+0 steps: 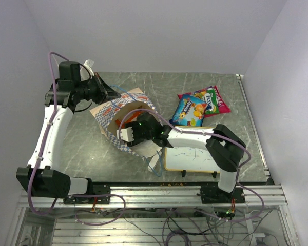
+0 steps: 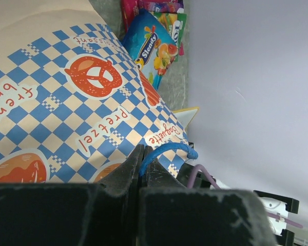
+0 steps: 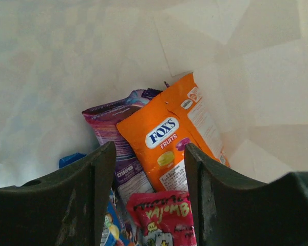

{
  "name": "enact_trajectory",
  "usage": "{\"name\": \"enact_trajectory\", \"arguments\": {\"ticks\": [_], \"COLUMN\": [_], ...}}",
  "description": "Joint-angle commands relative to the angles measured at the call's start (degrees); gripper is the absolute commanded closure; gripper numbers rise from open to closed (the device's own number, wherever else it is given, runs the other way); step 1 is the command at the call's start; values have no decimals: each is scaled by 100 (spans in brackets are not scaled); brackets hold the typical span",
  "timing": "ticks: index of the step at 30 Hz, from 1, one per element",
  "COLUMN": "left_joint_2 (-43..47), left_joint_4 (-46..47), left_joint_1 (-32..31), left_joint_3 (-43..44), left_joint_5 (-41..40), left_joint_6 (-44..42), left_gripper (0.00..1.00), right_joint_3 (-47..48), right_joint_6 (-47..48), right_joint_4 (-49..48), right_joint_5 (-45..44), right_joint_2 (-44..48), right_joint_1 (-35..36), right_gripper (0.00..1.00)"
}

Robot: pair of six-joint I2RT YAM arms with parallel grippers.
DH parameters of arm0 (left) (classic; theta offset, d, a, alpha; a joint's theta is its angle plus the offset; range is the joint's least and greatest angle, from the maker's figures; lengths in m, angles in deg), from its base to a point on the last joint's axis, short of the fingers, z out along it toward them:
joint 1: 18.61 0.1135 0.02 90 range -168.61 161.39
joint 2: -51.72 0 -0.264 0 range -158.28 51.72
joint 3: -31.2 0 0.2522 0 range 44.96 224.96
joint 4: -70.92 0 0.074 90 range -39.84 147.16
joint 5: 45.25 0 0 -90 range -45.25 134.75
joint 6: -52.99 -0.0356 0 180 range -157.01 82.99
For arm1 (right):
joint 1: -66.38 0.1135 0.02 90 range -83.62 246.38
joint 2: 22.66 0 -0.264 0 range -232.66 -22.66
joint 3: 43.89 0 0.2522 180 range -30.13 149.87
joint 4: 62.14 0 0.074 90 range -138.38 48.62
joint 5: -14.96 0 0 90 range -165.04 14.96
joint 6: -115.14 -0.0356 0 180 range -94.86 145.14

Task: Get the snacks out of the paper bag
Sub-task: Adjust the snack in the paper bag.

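Grey table (image 1: 159, 84) holds the paper bag (image 1: 110, 110) — left gripper (image 2: 143, 156) pinches its cord (image 2: 167, 149), right gripper (image 3: 149, 148) gapes at the orange packet (image 3: 167, 138).

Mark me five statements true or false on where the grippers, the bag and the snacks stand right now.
1. The right gripper is inside the paper bag, jaws open. True.
2. The left gripper hangs open, clear of the bag. False: it is shut on the bag's blue cord handle.
3. An orange packet lies in the bag. True.
4. No snack lies outside the bag. False: a blue packet lies on the table beside it.
5. A purple packet lies partly under the orange one. True.
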Motion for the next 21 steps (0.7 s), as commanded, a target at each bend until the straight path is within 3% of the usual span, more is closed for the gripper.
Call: {"name": "enact_trajectory", "arguments": {"ticks": [1,16,21], "left_joint_2": [173,200,185], "left_joint_4": [-131,-570,-710], "left_joint_1": [5,5,5], "left_joint_3": [-66,-14,25], "left_joint_5": [187,269,239], "left_joint_6": [-146,-449,-561], "left_gripper": [93,93,93], "right_joint_3": [239,830,1205], "right_joint_6": [-118,-241,-259], "right_joint_4": [-464,-517,-394], "right_joint_5": [-268,-167,-182], "right_joint_2": [-270,-1324,-1618], "right_joint_1": [-68,-442,-619], "right_gripper": [44,42,46]}}
